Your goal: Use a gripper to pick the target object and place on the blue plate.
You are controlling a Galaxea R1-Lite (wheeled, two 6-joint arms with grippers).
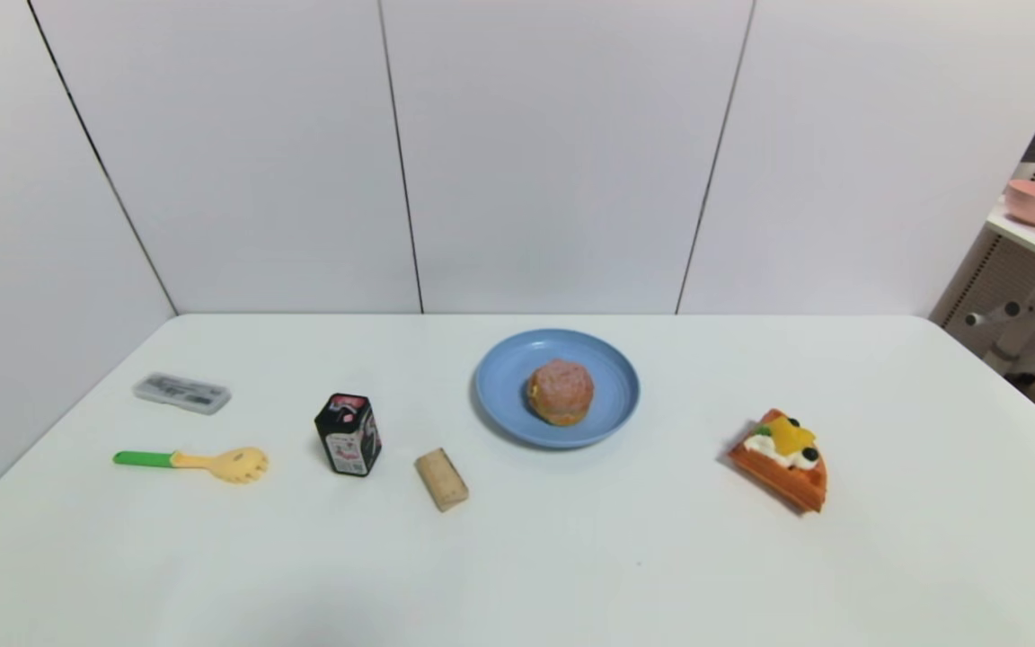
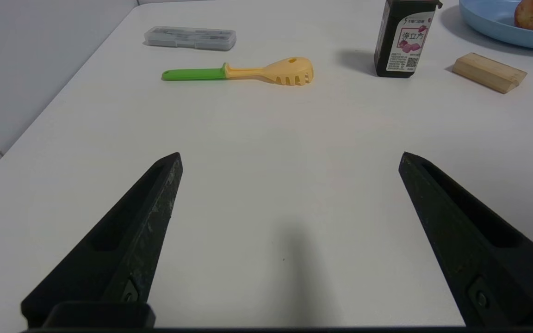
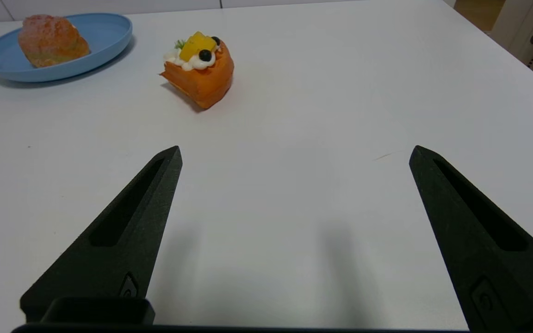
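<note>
waffle wedge [image 1: 781,459] | cork block [image 1: 441,479] | black carton [image 1: 349,434] | pasta spoon [image 1: 199,462] | clear case, possibly plastic [image 1: 181,393]

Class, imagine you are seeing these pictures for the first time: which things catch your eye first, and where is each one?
The pastry sitting on the blue plate at the table's middle draws the eye first. Next comes the orange waffle wedge topped with fruit, alone to the plate's right. In the wrist views, the left end effector and right end effector gape open over bare table, holding nothing.
</note>
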